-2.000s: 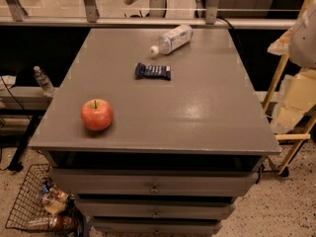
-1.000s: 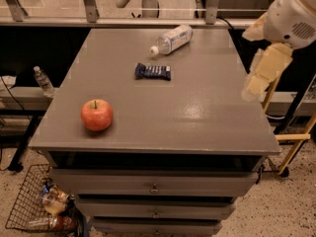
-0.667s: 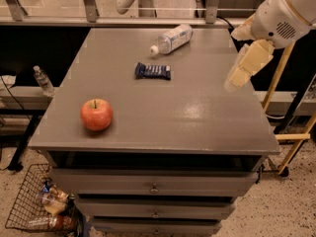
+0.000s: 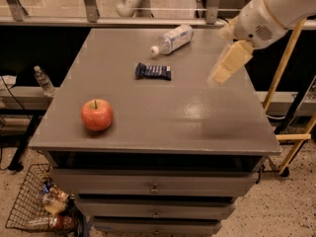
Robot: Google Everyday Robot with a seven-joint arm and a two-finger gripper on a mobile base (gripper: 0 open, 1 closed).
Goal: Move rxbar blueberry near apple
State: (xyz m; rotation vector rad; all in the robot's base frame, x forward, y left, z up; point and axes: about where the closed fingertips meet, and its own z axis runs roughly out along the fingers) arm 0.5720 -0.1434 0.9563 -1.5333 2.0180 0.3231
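The rxbar blueberry (image 4: 153, 71), a flat dark navy bar with pale lettering, lies on the grey cabinet top (image 4: 163, 112), left of centre toward the back. The red-orange apple (image 4: 97, 115) stands upright near the front left corner, well apart from the bar. My gripper (image 4: 226, 65), cream-coloured on a white arm, hangs over the right side of the top, to the right of the bar and above the surface, holding nothing that I can see.
A clear plastic water bottle (image 4: 171, 39) lies on its side at the back, just beyond the bar. A wire basket (image 4: 42, 207) with items sits on the floor at the front left. A yellow frame (image 4: 289, 78) stands to the right. Drawers are below the top.
My arm has come in from the right edge and moved left over the table toward the bar. The bar, the apple and the bottle have not moved.
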